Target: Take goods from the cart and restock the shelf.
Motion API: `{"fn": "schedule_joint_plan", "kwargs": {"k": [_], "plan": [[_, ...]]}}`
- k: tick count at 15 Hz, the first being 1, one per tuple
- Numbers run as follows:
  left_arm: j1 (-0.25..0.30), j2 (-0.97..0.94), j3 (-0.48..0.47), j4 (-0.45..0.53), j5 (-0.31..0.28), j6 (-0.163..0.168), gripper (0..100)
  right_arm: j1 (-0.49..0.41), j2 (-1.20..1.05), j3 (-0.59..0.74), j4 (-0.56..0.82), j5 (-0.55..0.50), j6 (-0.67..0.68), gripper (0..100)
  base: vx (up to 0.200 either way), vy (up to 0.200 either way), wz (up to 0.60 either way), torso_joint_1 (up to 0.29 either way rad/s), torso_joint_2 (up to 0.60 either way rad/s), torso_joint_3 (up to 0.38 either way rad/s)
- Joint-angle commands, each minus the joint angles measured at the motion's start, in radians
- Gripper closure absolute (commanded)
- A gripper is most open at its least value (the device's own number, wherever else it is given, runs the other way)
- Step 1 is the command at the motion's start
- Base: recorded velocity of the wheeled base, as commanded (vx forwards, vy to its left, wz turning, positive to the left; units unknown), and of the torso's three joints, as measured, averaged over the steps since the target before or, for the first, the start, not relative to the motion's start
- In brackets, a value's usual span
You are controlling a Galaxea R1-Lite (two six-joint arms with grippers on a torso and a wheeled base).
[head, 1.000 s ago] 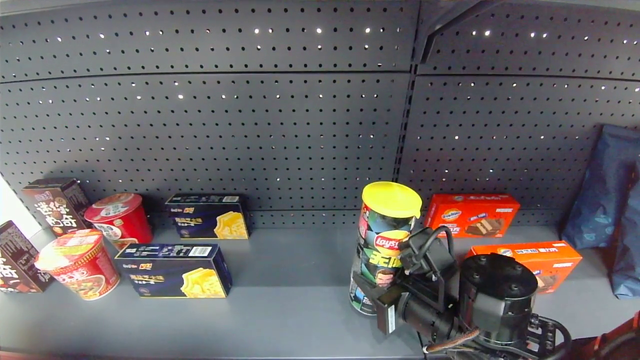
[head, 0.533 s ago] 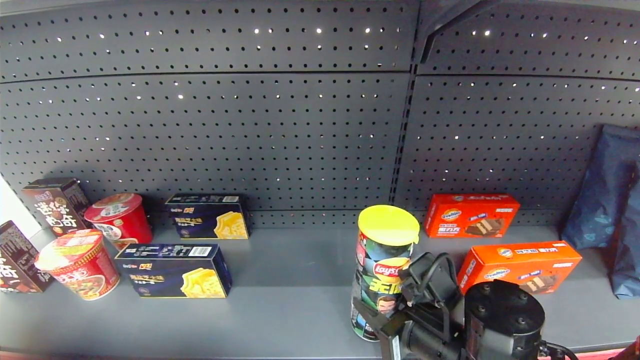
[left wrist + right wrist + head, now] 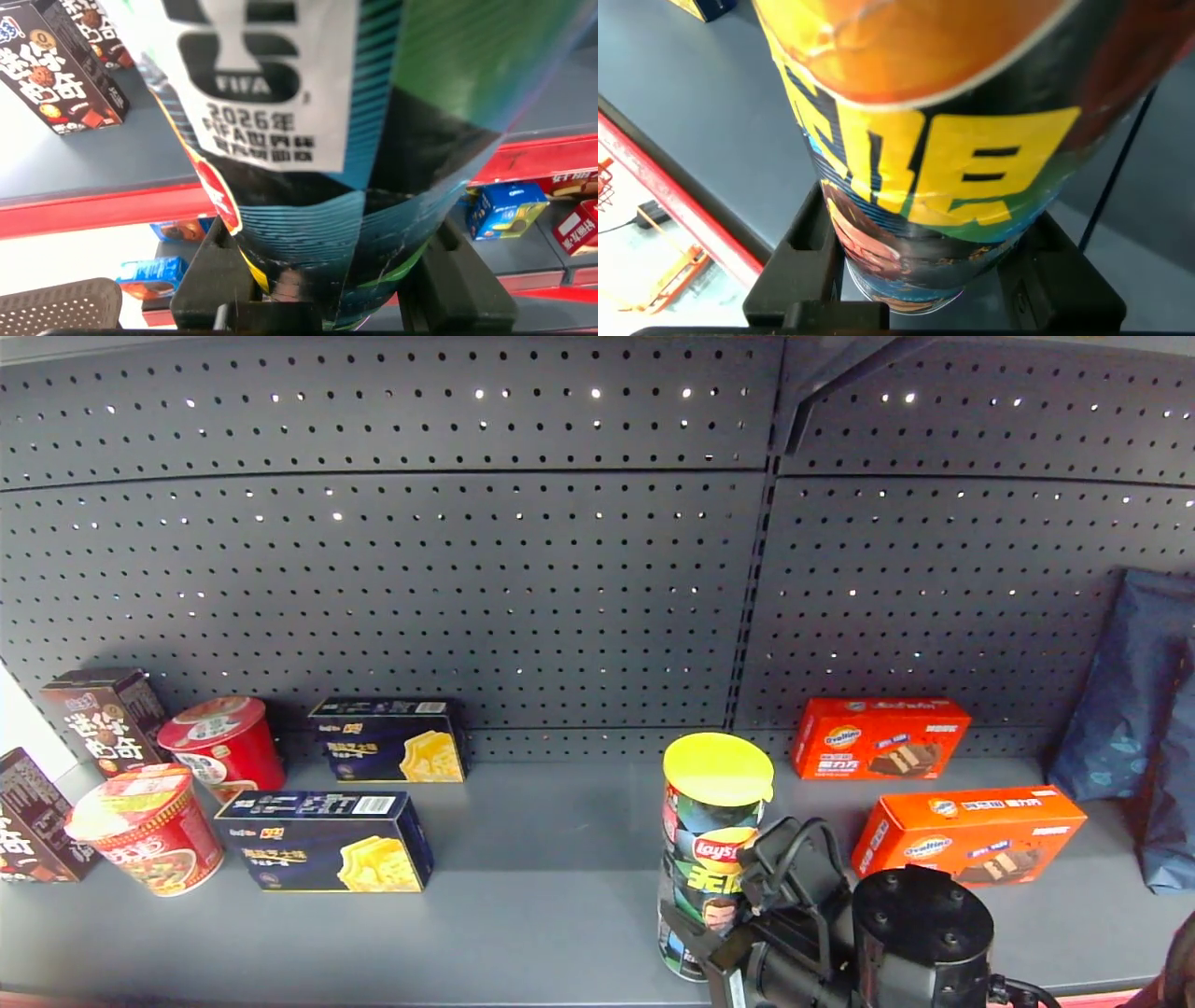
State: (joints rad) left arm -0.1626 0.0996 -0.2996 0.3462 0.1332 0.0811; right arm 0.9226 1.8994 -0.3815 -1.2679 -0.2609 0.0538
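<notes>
Right hand [image 3: 920, 266] clamped low on the chip can [image 3: 714, 821], long axis upright, base by the shelf's [image 3: 541, 915] front edge right of middle, contact unclear, back edge straight ahead; left hand [image 3: 327, 280] clamped on a second can [image 3: 374, 140].

Glossy printed chip can [image 3: 708, 845], smooth plastic lid [image 3: 718, 768] — matt metal shelf [image 3: 541, 915]

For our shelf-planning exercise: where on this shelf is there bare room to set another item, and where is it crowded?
Bare: the middle stretch of shelf between the navy boxes and the chip can. Crowded: the left end around the cup noodles, and the right around the orange boxes.
</notes>
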Motion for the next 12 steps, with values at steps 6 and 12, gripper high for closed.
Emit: {"fn": "schedule_joint_plan", "kwargs": {"k": [6,12], "plan": [[0.0,-0.001,0.008,-0.001,0.0,-0.001,100,-0.002,0.058,-0.051,-0.019,0.0,0.0,100,0.0,0.0,0.0,0.0,0.0,0.0],[0.0,-0.001,0.011,-0.001,-0.003,-0.003,100,0.01,0.029,-0.013,-0.038,-0.032,0.001,0,0.0,0.0,0.0,0.0,0.0,0.0]]}}
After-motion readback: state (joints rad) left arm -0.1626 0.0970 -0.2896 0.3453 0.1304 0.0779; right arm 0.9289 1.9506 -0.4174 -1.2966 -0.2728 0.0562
